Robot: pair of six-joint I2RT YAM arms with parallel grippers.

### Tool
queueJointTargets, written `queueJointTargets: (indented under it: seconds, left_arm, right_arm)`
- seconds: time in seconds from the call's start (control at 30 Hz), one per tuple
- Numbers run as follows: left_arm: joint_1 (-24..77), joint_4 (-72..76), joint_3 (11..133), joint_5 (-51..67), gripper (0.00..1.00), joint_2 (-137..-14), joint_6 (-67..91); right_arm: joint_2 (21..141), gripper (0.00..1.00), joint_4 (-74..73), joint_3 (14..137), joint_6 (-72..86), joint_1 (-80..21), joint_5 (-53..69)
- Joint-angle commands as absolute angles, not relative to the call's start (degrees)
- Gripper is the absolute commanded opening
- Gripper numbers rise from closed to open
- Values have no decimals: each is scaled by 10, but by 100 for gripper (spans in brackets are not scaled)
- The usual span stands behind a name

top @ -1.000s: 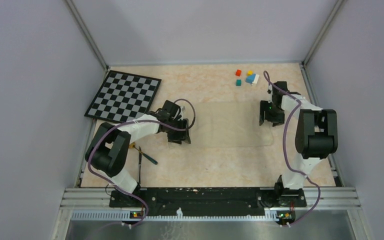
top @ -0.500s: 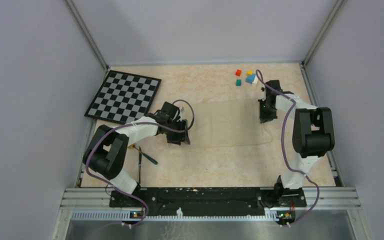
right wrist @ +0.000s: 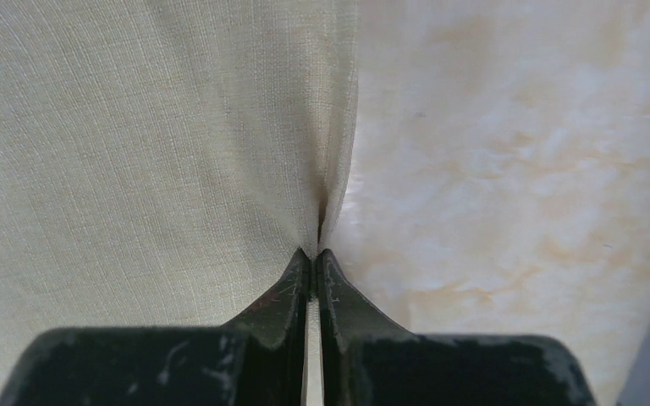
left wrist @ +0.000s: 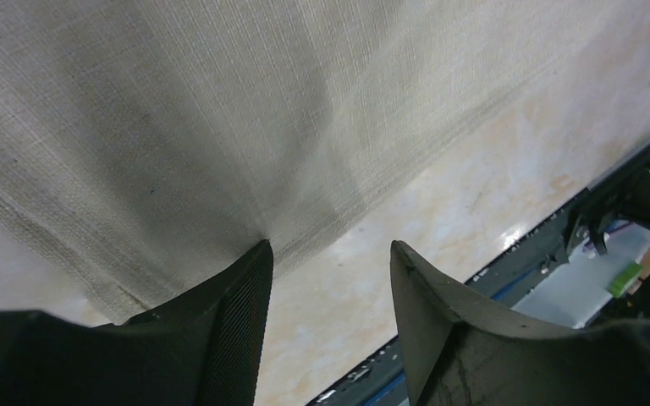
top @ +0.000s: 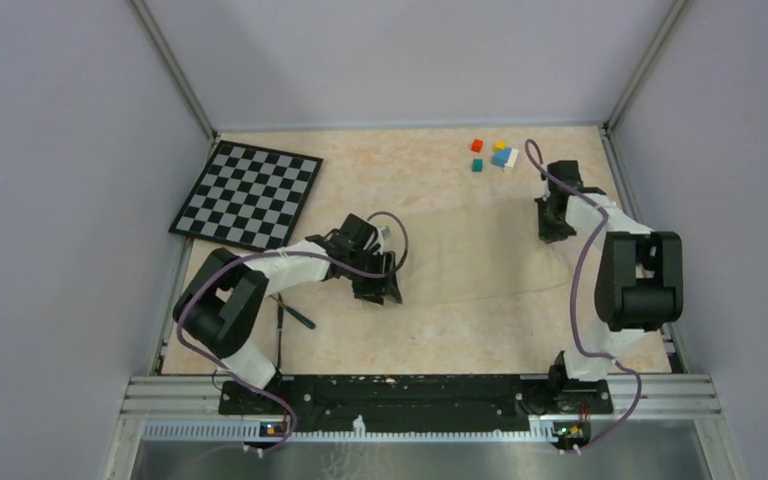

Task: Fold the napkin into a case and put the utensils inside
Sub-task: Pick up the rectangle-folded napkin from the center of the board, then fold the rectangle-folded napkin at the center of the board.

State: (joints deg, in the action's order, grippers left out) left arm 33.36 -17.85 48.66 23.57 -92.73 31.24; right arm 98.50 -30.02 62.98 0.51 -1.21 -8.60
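Observation:
The beige napkin [top: 470, 250] lies spread on the table between the two arms. My right gripper [top: 557, 226] is shut on the napkin's right edge; in the right wrist view the cloth [right wrist: 135, 152] puckers into the closed gripper [right wrist: 315, 251]. My left gripper [top: 382, 286] stands open at the napkin's left edge. In the left wrist view one of its fingertips [left wrist: 258, 254] touches the cloth [left wrist: 178, 110], the other hangs over bare tabletop, and nothing sits between them [left wrist: 330, 249]. The utensils [top: 293, 316], slim dark sticks, lie near the left arm's base.
A black-and-white checkerboard [top: 250, 192] lies at the back left. Several small coloured cubes [top: 495, 155] sit at the back right, just behind the right gripper. Grey walls enclose the table on three sides.
The right gripper has shut on the napkin's right edge and shifted slightly. The left gripper has moved right and nearer, to the napkin's left edge, still open.

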Motion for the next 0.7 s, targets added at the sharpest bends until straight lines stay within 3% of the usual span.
queueJointTargets:
  seconds: [0.0, 0.27, 0.37, 0.67]
  left_arm:
    - [387, -163, 538, 270, 60, -959, 351]
    - [377, -231, 605, 251, 64, -885, 328]
    - [321, -266, 588, 250, 65, -826, 305]
    - [144, -346, 523, 257, 68, -662, 250]
  right_arm:
    - [928, 0, -289, 633, -56, 32, -169]
    - [909, 0, -333, 651, -51, 5, -191]
    - [917, 0, -363, 662, -12, -57, -213]
    - [1008, 0, -455, 736, 44, -316, -128]
